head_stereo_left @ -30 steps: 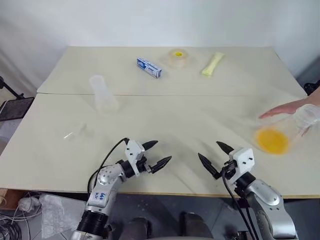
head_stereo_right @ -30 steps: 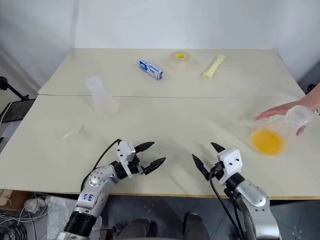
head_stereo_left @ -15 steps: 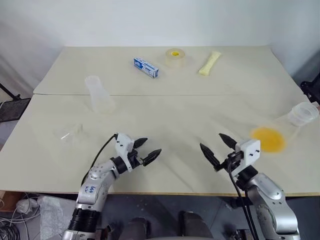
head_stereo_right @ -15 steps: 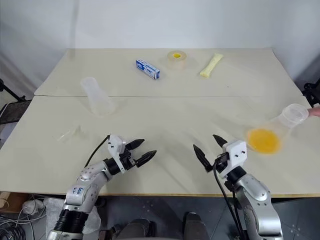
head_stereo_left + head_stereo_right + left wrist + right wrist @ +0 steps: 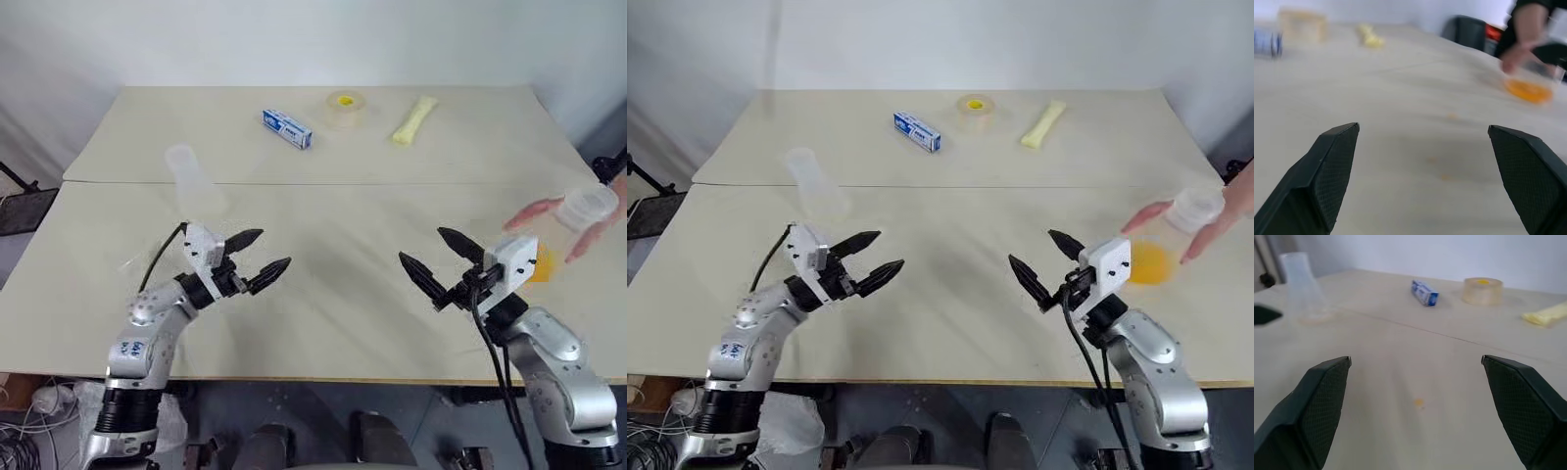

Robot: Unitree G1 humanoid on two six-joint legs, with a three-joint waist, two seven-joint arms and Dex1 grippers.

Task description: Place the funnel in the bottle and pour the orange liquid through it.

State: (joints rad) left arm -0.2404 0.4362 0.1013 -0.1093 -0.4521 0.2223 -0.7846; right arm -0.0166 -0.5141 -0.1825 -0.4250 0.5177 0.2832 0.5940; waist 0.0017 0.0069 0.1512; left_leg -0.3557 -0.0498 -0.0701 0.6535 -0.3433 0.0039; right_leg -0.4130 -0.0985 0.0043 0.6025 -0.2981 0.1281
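Nothing of the job is done yet, as far as I can judge. My left claw (image 5: 257,258) hangs over the near-left part of the pale beige table (image 5: 333,211) with both black fingers spread as wide as they go and nothing between them. My right claw (image 5: 438,259) matches it on the near-right side, spread wide and holding nothing.

The clear, colourless plastic bottle with the straight neck and wider base (image 5: 193,182) stands upright at about ten o'clock from the table's middle, its mouth bare. I cannot pick out the small clear funnel with any certainty; it is not in the bottle.

The translucent orange liquid (image 5: 1148,262) sits as a small pool in a clear, round-based flask (image 5: 1185,220) at about three o'clock, near the table's right edge. A person's hand (image 5: 1200,220) is around that flask's neck, so it is not yet mine to take.

Along the far edge, at about twelve o'clock, lie a blue-and-white box (image 5: 288,129), a roll of clear tape (image 5: 343,108) and a pale yellow packet (image 5: 414,119), none of them part of this.

Everything remains: find and seat the funnel, then pour.
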